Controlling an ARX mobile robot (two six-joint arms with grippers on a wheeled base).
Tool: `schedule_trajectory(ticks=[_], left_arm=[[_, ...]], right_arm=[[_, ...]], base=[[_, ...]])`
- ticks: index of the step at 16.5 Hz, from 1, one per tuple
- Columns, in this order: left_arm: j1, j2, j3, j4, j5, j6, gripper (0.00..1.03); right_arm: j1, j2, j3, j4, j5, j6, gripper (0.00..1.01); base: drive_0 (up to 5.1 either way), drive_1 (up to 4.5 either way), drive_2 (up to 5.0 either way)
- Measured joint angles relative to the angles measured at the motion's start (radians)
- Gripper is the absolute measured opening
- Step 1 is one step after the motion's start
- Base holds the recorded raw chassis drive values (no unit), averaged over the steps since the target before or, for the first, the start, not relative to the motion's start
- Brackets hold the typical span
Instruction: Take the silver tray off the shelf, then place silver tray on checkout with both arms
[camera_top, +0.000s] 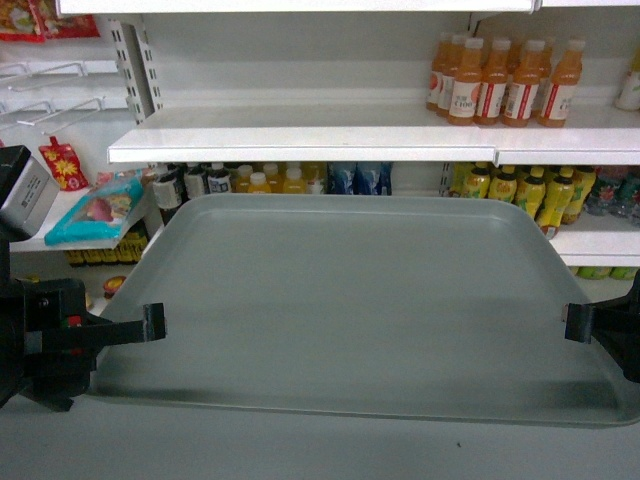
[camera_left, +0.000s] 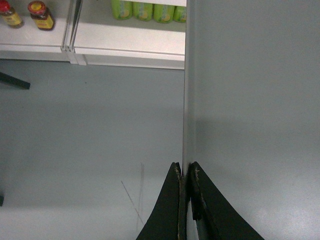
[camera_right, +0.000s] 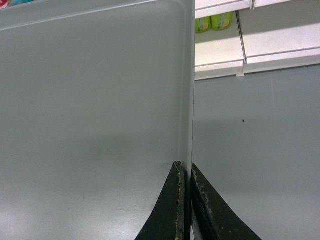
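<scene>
Silver tray (camera_top: 360, 300) was off the shelf (camera_top: 300, 135), held level, long axis spanning between both hands. Left hand (camera_top: 152, 322) was pinched shut on its left rim, right hand (camera_top: 578, 325) on its right rim. Worktop wasn't in view, so direction unclear.

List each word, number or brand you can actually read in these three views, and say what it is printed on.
"C100": only partly legible, on the white label of an orange drink bottle on the upper shelf.
All other labels, on the lower-shelf bottles, the red-capped jars and the snack packets, are too blurred to read.
</scene>
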Motion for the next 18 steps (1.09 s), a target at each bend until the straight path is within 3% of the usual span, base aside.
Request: schedule_trajectory(ticks=[18], left_arm=[[0.000,0.000,0.000,-0.005,0.000,-0.002,0.03]], right_arm=[[0.000,0.000,0.000,-0.006,0.000,0.001,0.03]], base=[[0.0,-4.22,4.3]])
